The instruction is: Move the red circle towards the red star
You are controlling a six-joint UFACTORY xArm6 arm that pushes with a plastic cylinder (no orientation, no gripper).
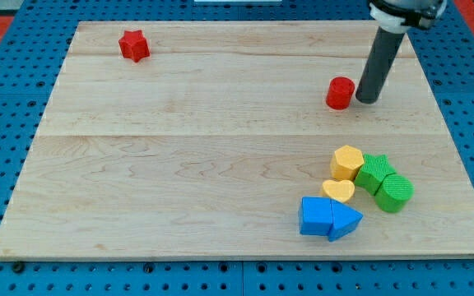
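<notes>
The red circle (340,93) sits on the wooden board at the view's upper right. My tip (366,99) stands just to the right of it, close to or touching its right side. The red star (134,45) lies far off at the view's upper left, near the board's top edge. The rod rises from the tip toward the view's top right corner.
A cluster of blocks lies at the view's lower right: a yellow hexagon (346,161), a green star (374,173), a green cylinder (395,192), a yellow heart (338,191), a blue cube (315,216) and a blue triangle (346,219). The wooden board (179,164) rests on blue pegboard.
</notes>
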